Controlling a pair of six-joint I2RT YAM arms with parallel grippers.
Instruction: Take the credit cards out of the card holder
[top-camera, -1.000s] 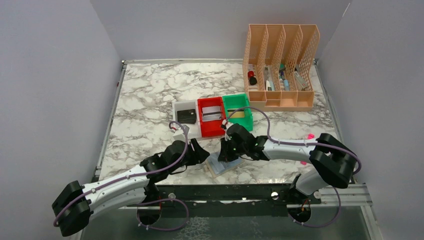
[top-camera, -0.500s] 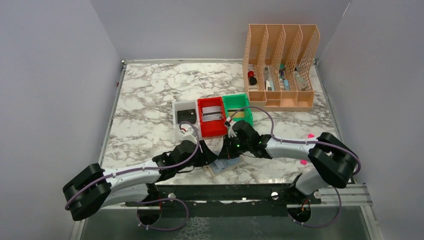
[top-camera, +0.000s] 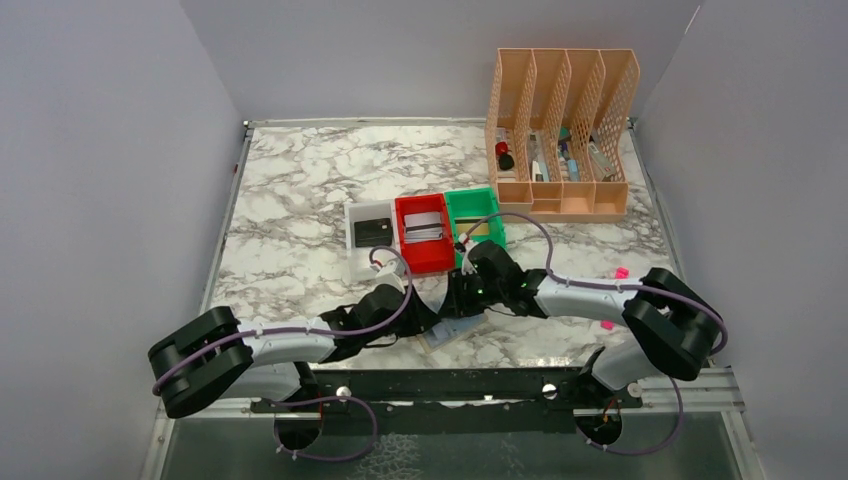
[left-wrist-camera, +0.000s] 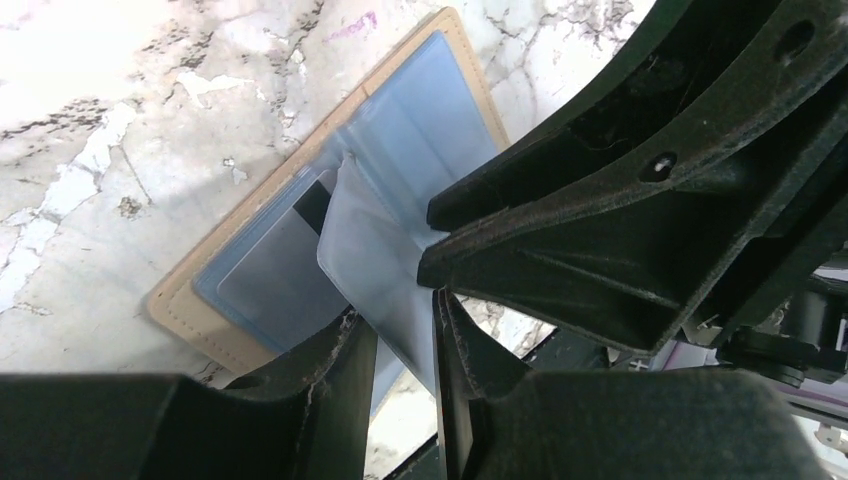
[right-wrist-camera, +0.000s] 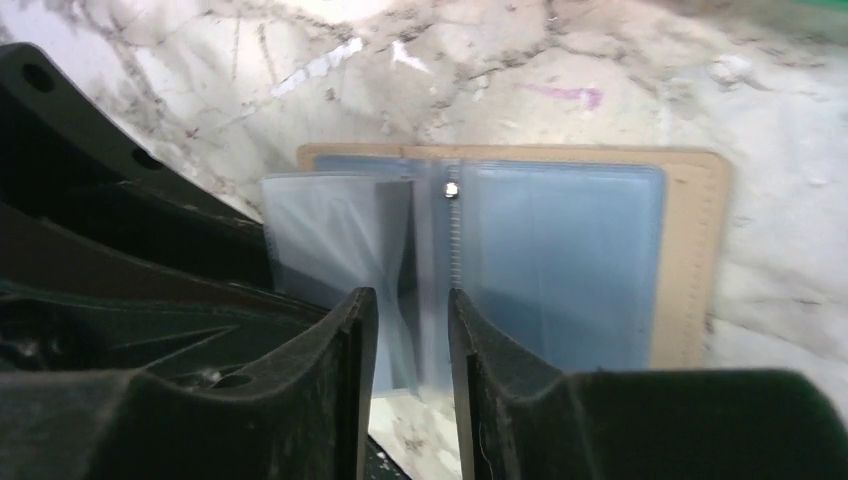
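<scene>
A: Where is the card holder (left-wrist-camera: 185, 305) sitting?
B: It is lying open and flat on the marble table (top-camera: 300, 190). It is directly under the tips of the left gripper (left-wrist-camera: 398, 322) and the right gripper (right-wrist-camera: 412, 300), which are facing each other over it.
A: How are the left one's fingers standing?
B: They are showing only a narrow gap, and a clear sleeve leaf (left-wrist-camera: 365, 265) is rising off the holder into it. Whether the pads are pinching it cannot be told.
A: And the right?
B: Its fingers are also sitting close together, straddling the blue-grey sleeves near their spine. A grip cannot be told there either.
A: Any cards?
B: A silvery grey card (left-wrist-camera: 270, 285) is sitting in a pocket just ahead of the left fingertips. Beyond both grippers, a black card (top-camera: 372, 233) is lying in the white tray (top-camera: 349, 245) and a grey card (top-camera: 425, 232) in the red tray (top-camera: 425, 263).
</scene>
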